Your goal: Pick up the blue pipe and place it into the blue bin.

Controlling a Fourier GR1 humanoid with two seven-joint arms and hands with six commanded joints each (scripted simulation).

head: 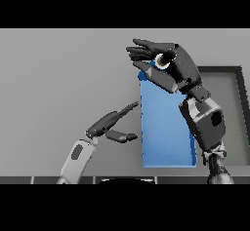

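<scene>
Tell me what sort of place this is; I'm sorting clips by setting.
Probably a bare sorting workstation, not a home: a plain grey table holds only a blue bin and a dark tray. The right hand holds a blue pipe above the bin; the left hand hovers beside it.

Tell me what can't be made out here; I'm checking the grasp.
Head view:
- Blue pipe: partly hidden by the right hand, which holds it.
- Blue rectangular bin: right side hidden by the right arm.
- Dark grey tray: cut off by the picture's right edge.
</scene>
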